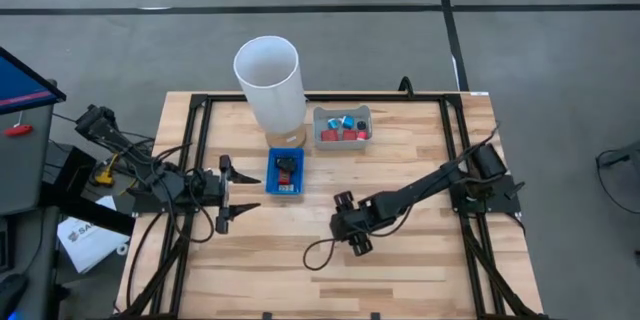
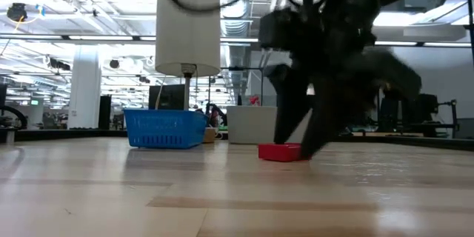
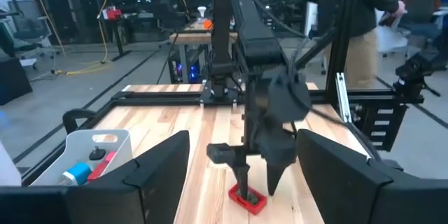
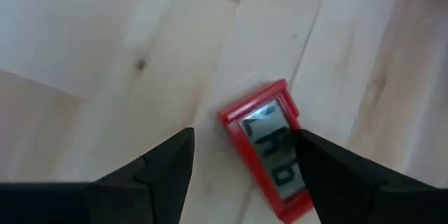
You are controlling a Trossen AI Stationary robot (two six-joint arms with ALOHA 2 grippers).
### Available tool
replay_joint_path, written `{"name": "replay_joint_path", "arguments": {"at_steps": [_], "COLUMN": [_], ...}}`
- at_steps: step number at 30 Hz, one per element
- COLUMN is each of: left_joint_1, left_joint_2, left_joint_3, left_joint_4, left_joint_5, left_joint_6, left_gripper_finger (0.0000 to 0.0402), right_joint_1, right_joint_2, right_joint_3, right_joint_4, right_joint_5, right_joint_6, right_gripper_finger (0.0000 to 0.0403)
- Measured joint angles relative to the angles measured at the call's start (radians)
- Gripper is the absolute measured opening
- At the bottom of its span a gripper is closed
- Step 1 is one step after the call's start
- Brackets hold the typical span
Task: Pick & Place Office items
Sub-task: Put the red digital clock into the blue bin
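A: From above, we are seeing the left gripper [image 1: 243,192] waiting spread wide by the blue tray [image 1: 286,173], near the table's [image 1: 420,260] middle.

B: And the right gripper [image 1: 352,242]?

A: Pointing steeply down at the table, it is straddling the red item [image 2: 281,152].

B: On its wrist, we are seeing fingers [image 4: 164,164] parted, the item's [image 4: 269,147] side touching one.

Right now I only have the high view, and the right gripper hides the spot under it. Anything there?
Observer: Yes. A red piece with a clear window lies between the open fingers of the right gripper.
Operator: Centred?
Observer: No. It sits close against one finger, well clear of the other, and skewed to both.
Operator: Lifted?
Observer: No. The low view shows it flat on the table.
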Motion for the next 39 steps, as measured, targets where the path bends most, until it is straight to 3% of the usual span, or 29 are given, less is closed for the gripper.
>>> {"name": "replay_joint_path", "arguments": {"at_steps": [13,17,23,29,39], "left_joint_1": [0.0,0.0,0.0,0.0,0.0], "left_joint_2": [-0.003,-0.003,-0.003,-0.003,-0.003], "left_joint_3": [0.0,0.0,0.0,0.0,0.0], "left_joint_4": [-0.004,-0.004,-0.004,-0.004,0.002], "left_joint_5": [0.0,0.0,-0.003,-0.004,-0.009], "left_joint_6": [-0.01,-0.034,-0.035,-0.036,-0.087], "left_gripper_finger": [0.0259,0.0259,0.0259,0.0259,0.0259], "right_joint_1": [-0.022,-0.002,0.078,0.041,-0.097], "right_joint_2": [0.04,0.043,0.039,0.041,0.045], "right_joint_3": [0.006,0.071,0.15,0.164,0.108], "right_joint_4": [0.096,0.025,0.091,0.074,0.019], "right_joint_5": [0.025,0.025,0.014,0.074,-0.099], "right_joint_6": [0.049,0.093,0.08,0.079,-0.052], "right_gripper_finger": [0.024,0.024,0.024,0.024,0.024]}}
